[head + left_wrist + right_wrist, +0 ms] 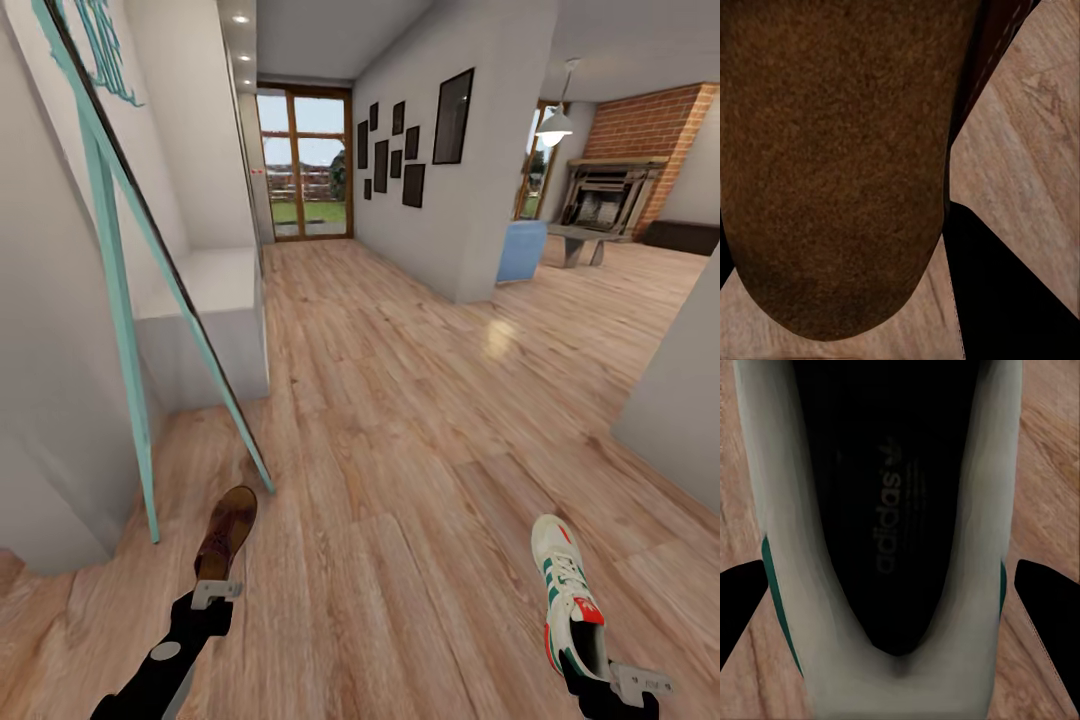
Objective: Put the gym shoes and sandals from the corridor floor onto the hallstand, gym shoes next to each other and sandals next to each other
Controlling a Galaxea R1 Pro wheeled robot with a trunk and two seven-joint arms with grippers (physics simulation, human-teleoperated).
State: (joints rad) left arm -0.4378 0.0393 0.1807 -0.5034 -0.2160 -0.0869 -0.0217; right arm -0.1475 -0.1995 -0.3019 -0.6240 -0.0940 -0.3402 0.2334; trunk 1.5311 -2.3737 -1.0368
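corridor floor (400, 420): wood-plank, grained, slight sheen | sandal (226, 532): brown leather, matt, grainy | gym shoe (568, 592): white, smooth, matt | hallstand (215, 300): pale-grey, matt

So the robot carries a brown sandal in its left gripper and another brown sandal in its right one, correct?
Not quite. The left gripper does carry a brown sandal, but the right gripper holds a white sneaker with green stripes, as the head view shows.

Brown sandal (226, 532) in left claw (214, 592); white/green gym shoe (567, 594) in right claw (625, 682).
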